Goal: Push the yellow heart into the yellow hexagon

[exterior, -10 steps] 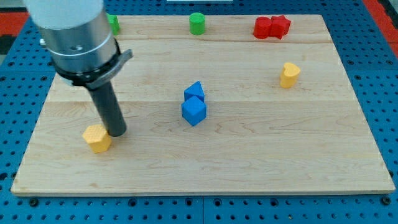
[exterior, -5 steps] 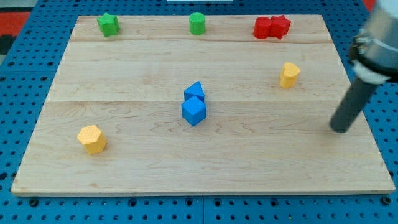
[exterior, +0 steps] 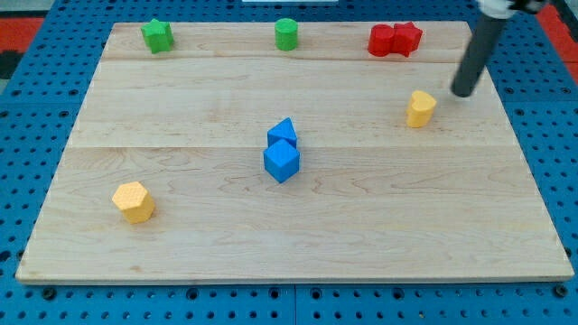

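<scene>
The rod's tip (exterior: 464, 93) is seen just right of the yellow heart (exterior: 420, 108), apart; the yellow hexagon (exterior: 134, 201) is placed far left; no end effector is fitted, so no state can be told

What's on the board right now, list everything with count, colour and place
heart: one, yellow, right side
hexagon: one, yellow, lower left
blue blocks: two, touching, centre
red blocks: two, touching, top right
green star: one, top left
green cylinder: one, top centre
board: one, wooden
pegboard: one, blue, underneath
my tip: dark rod, just right of and above the heart, not touching
</scene>
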{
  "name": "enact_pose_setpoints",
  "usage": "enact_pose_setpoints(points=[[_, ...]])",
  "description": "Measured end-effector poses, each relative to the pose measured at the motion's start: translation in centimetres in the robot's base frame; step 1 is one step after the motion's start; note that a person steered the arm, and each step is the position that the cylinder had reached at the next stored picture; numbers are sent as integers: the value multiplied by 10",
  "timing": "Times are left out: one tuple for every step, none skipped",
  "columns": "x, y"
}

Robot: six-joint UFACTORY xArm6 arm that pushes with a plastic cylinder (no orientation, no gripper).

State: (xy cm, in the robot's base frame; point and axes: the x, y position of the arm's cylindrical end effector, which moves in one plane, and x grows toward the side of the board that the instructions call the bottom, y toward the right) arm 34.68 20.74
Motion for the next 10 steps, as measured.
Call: enact_pose_setpoints(points=[[34,-33],[74,-28],[96,-62],[115,-105],[142,-130],[162,-180],[173,-248],[190,-267],[213,-263],[217,-305]])
